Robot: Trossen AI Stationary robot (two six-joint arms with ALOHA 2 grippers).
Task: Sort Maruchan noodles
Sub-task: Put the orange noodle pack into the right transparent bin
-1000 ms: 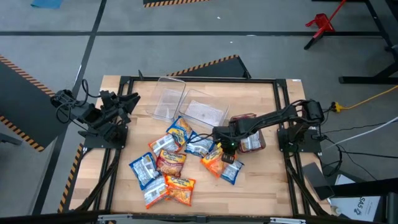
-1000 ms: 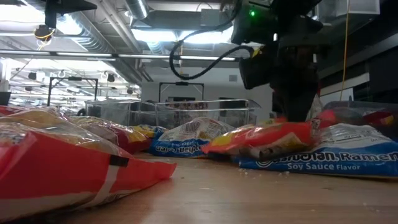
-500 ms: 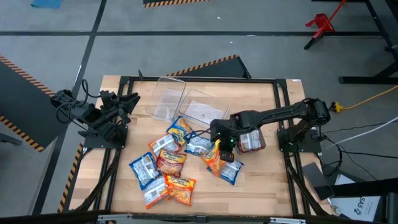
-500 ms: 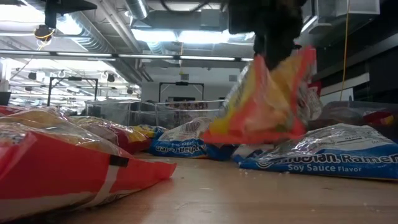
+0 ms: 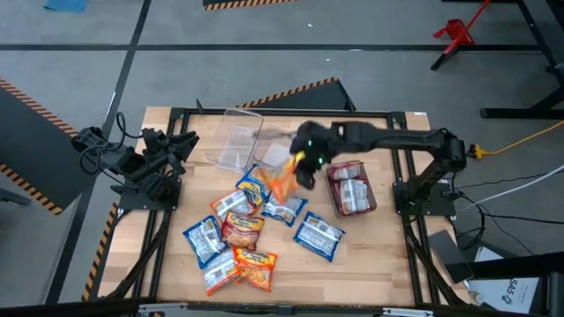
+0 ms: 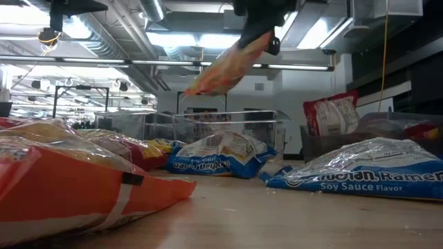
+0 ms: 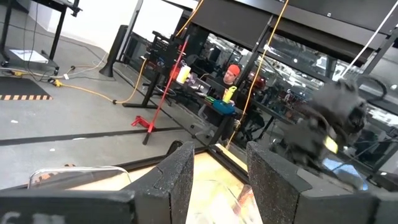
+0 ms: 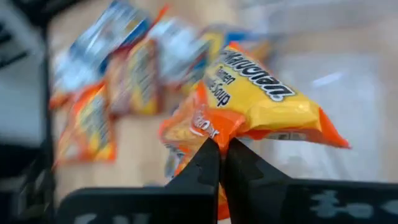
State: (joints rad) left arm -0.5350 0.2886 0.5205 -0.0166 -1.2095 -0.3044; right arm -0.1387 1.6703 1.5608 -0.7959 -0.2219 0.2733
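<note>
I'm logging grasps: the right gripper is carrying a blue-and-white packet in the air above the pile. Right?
Not quite: the packet held by the right gripper is orange-yellow, not blue-and-white. The right wrist view shows its colour with the fingers pinched on its edge; the low view shows it in the air above the pile.

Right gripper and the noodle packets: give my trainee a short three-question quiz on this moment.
1. True or false: the right gripper is shut on an orange-yellow Maruchan packet.
2. Multiple choice: in the high view, where is that packet? A) flat on the table among the pile B) lifted, near the clear bins C) inside the bin of red-brown packets
3. Fill in: the left gripper waits at the table's ___ edge, holding nothing.

Key: 1 true. 2 B; the low view shows it hanging above the table. 3 left.
</note>
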